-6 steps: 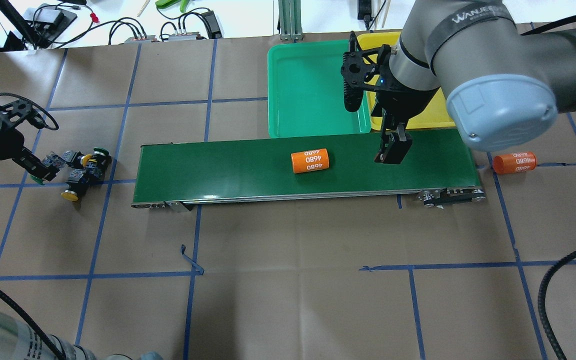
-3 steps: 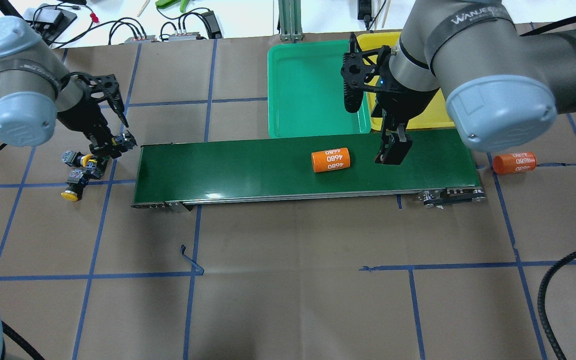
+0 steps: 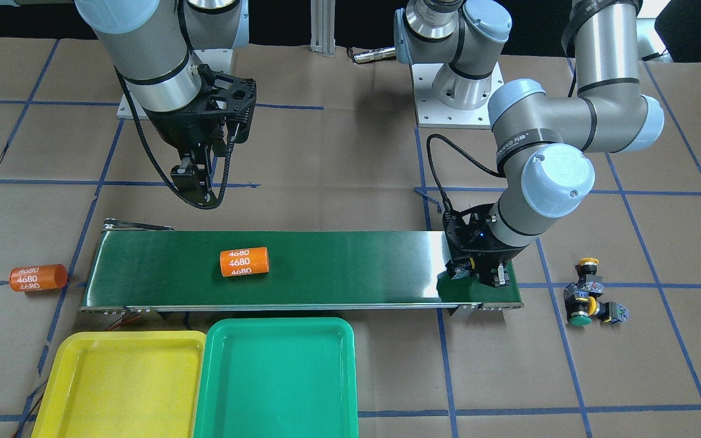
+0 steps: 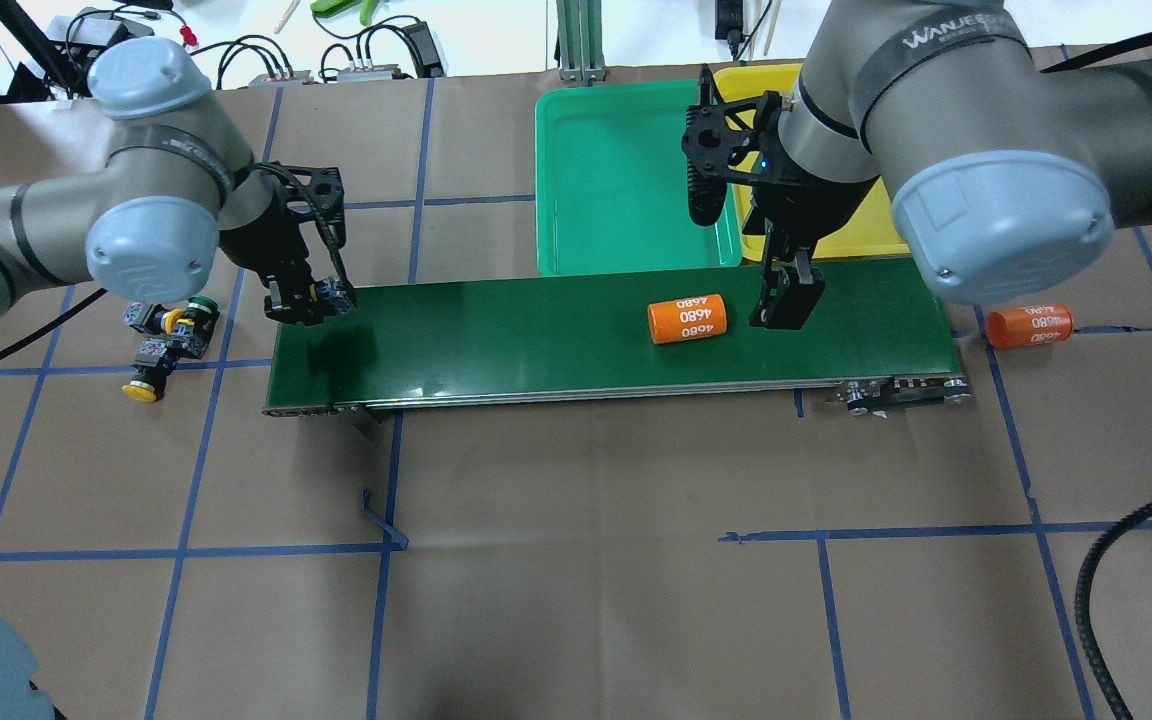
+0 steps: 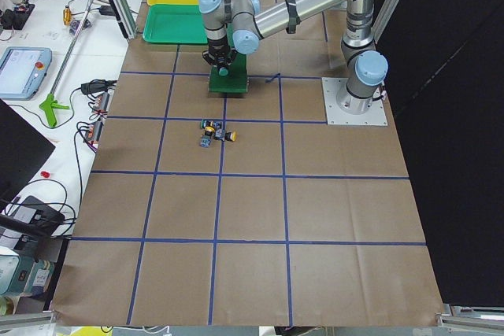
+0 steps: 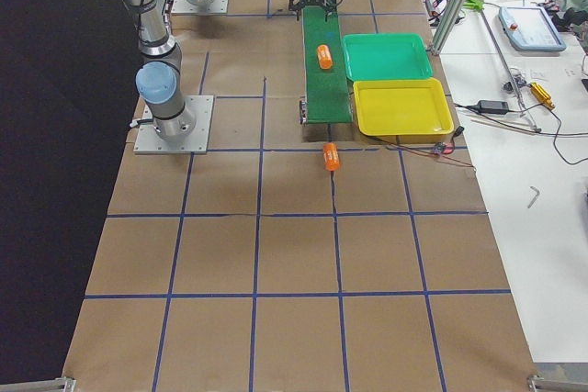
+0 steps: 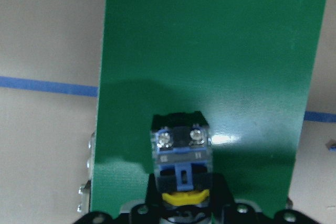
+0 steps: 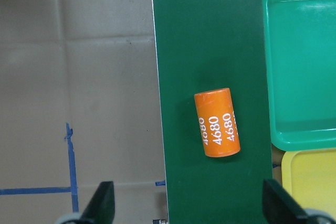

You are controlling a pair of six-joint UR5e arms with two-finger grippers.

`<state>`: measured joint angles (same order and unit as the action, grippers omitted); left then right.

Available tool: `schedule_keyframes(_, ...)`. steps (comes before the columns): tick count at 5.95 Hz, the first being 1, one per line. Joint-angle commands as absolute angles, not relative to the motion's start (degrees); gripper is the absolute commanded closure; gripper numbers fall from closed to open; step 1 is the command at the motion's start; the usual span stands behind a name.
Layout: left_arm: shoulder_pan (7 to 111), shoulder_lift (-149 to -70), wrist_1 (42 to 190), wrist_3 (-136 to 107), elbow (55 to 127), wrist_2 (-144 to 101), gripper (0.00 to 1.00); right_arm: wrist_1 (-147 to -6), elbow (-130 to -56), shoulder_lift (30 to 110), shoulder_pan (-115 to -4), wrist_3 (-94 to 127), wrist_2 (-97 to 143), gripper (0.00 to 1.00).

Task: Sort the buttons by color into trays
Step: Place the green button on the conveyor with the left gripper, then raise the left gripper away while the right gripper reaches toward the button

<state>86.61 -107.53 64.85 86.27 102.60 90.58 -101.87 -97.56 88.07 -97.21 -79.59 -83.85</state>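
A button [image 7: 181,156] is gripped in the left gripper [image 3: 477,275], whose fingers are closed on its cap end. The grey-and-black body sticks out past the fingertips. The cap colour cannot be told, as only a yellow collar shows at the fingers. This button is held above the left end of the belt [image 4: 536,340], its shadow falling on the green surface below.

Three more buttons [image 4: 168,335] are clustered on the bench just off the belt's left end. One is seen with a yellow cap and one with a green cap; the third cap cannot be made out.

The right gripper [image 4: 784,300] is spread wide, nothing between its fingers, and is held above the belt toward the right end. A cylinder [image 4: 687,319] marked 4680 lies on the belt just beside it, on the side toward the belt's middle. A second cylinder [image 4: 1029,326] lies on the bench off the belt's right end.

The green tray [image 4: 616,180] and the yellow tray [image 3: 119,383] are set side by side along the belt's far edge, the yellow one nearer the right end.
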Motion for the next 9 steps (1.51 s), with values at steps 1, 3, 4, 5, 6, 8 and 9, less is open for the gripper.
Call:
schedule_keyframes(1,87.19,-106.71,65.47,84.39,102.92,90.09,0.09,-101.87,-97.56,88.07,-97.21,-79.54,-83.85,0.00)
schedule_keyframes(3,87.45,-102.34,71.23,61.31,100.65,90.44,0.08,-101.87,-97.56,88.07,-97.21,-79.54,-83.85,0.00)
schedule_keyframes(4,87.71,-99.52,76.85,44.29,99.07,90.27,0.05,-101.87,-97.56,88.07,-97.21,-79.54,-83.85,0.00)
schedule_keyframes(5,88.76,-98.54,81.52,31.42,97.83,90.09,0.04,-101.87,-97.56,88.07,-97.21,-79.54,-83.76,0.00)
schedule_keyframes(6,90.68,-96.35,85.48,19.46,95.21,90.00,0.02,-101.87,-97.56,87.89,-97.21,-79.45,-83.67,0.00)
schedule_keyframes(8,92.98,-93.44,86.22,6.47,93.43,89.92,0.02,-103.00,-97.38,86.93,-97.47,-79.98,-83.85,0.00)
schedule_keyframes(9,92.90,-91.86,86.92,4.50,93.08,90.00,0.02,-108.23,-96.86,85.01,-98.17,-79.55,-83.93,0.00)
